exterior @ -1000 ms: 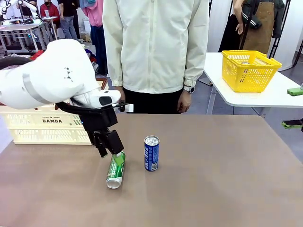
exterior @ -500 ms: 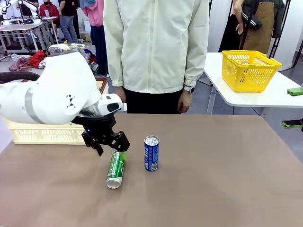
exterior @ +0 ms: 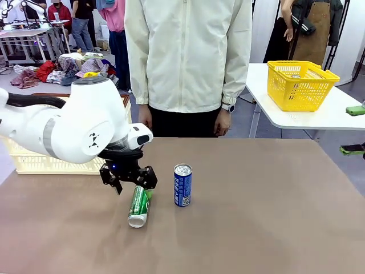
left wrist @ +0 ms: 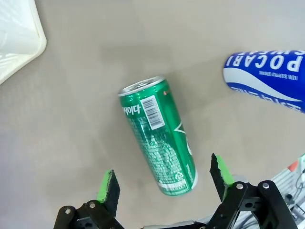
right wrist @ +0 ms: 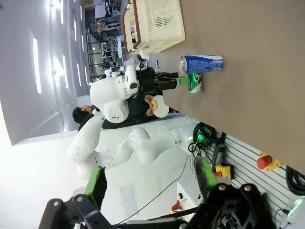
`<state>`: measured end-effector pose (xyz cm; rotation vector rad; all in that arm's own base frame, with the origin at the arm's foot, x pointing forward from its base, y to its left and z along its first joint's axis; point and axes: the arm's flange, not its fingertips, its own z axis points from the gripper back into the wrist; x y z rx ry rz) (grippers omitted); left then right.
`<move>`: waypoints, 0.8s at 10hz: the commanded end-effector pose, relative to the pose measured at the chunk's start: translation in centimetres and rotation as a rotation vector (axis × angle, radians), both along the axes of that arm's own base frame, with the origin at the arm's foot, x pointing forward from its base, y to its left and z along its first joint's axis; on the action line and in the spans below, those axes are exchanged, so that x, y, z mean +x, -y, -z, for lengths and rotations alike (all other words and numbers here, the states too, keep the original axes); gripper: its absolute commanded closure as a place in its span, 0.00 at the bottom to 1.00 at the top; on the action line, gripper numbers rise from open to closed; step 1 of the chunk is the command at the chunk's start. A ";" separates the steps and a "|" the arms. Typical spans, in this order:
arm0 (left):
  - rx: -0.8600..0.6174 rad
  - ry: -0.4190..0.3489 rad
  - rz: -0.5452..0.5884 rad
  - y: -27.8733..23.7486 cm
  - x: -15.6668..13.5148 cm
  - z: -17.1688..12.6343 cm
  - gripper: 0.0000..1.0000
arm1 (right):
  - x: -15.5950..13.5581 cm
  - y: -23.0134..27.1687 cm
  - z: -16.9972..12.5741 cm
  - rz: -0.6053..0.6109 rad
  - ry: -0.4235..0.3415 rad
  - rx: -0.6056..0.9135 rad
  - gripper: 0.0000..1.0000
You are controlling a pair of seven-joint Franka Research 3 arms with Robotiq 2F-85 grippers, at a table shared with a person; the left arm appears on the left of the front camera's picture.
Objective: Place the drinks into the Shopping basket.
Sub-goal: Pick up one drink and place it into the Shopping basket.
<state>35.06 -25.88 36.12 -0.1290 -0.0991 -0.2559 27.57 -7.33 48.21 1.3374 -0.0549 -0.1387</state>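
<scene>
- While the left gripper (exterior: 135, 185) (left wrist: 164, 177) hangs low over the table (exterior: 256, 228), its two green-padded fingers (left wrist: 108, 183) stand wide apart and grip nothing.
- Green can (exterior: 138, 205) (left wrist: 159, 143): it lies on its side on the table. Its base end sits between the two finger pads, with a gap on either side. Its silver top points away from the fingertips.
- Blue can (exterior: 182, 185) (left wrist: 267, 76): it stands upright on the table, outside the open jaws. It is past the finger on the green can's far side and apart from the green can.
- Cream basket (exterior: 51, 165) (left wrist: 19, 38): this slotted basket rests on the table behind the left arm, well beyond the fingertips and off to the side opposite the blue can. One corner of it shows in the left wrist view. Its inside is hidden, so its contents cannot be told. Both cans lie outside it.
- Right gripper (right wrist: 150, 179): its fingers are spread wide with nothing between them. The blue can (right wrist: 202, 64), green can (right wrist: 194, 82) and cream basket (right wrist: 157, 21) all lie far beyond its fingertips.
- Yellow basket (exterior: 299, 85): this mesh basket stands on a separate white side table (exterior: 336, 117), far from both sets of fingers.
- Person (exterior: 188, 57): the person stands at the table's far edge, with both hands hanging at the sides.
</scene>
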 end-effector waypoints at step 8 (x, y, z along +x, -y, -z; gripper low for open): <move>0.027 -0.042 -0.069 0.5 3.0 5.3 0.00 | -0.1 0.1 -0.5 -0.002 -0.002 0.006 0.00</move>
